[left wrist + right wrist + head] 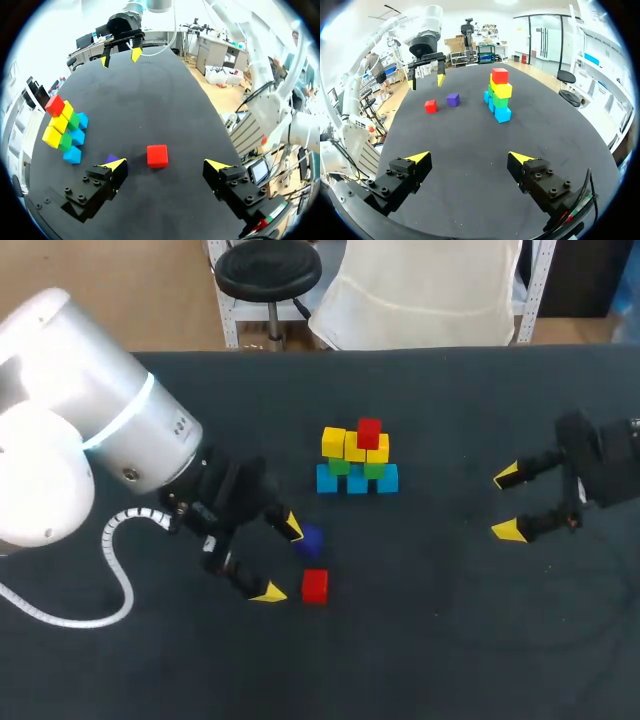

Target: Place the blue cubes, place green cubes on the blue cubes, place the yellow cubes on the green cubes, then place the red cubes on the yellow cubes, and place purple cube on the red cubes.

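L claw (166,165) is wide open, empty, low over the desk (150,100). Loose red cube (157,155) sits just ahead of the opening, betw. the lines of the two tips and touching neither. It's a cube, so no long axis to align w/. Purple cube (111,159) is right beside one tip, partly hidden behind it, so prob. a nudge risk. Stack (357,462) stands further out w/ one red on top. R claw (508,503) is wide too, empty, well apart beyond the stack. L arm is clearly nearer the red.

left arm (100,410): silver-white, blue ring | cable (113,558): white, coiled | fingers (268,591): black, yellow tips
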Motion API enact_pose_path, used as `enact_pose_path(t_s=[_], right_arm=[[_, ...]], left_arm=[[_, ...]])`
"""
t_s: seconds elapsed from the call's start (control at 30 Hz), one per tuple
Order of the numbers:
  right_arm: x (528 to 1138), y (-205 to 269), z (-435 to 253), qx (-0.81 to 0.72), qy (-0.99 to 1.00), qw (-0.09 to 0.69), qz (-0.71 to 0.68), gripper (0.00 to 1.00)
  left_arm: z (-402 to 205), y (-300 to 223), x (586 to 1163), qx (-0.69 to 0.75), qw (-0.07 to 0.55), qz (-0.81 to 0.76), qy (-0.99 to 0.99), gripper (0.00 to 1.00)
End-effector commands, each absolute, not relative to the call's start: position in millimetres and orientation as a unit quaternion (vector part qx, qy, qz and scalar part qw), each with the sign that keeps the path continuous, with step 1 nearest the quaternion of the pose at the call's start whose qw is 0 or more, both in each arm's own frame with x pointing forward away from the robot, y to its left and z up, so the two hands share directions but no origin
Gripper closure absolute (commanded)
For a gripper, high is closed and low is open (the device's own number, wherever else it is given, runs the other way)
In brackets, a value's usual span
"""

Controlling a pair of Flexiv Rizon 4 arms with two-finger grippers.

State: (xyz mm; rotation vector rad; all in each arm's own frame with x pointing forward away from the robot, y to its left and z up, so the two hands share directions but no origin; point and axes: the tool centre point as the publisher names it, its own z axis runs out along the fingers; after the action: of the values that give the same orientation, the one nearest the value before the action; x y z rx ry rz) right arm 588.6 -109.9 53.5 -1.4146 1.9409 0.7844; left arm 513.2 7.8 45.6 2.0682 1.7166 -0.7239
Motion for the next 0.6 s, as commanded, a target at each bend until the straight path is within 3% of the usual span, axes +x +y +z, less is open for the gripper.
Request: enact_pose_path(t_s=[0.03,0.6], right_arm=[[590,-110,53,-0.534,0.731,0.303,0.298,0.00],[590,-110,53,-0.534,0.731,0.303,0.298,0.00]], left_arm=[[40,1,514,0.729,0.169,-0.260,0.611,0.00],[28,-15,500,0.698,0.161,-0.257,0.648,0.00]])
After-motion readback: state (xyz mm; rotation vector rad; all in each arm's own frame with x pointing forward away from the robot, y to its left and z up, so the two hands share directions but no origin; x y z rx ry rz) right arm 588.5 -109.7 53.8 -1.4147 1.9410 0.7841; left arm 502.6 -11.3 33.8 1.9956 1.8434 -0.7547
